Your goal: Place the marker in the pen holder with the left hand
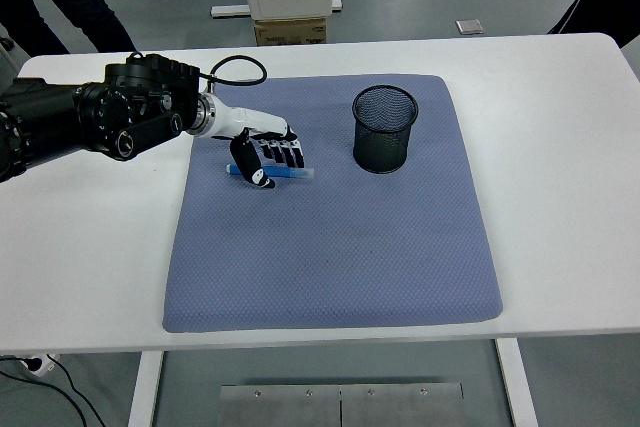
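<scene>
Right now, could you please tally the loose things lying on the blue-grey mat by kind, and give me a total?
Blue marker with a white cap, lying under the left robot hand: 1
Black wire-mesh cylindrical pen holder, upright: 1
Total: 2, both on the blue-grey textured mat.
</scene>
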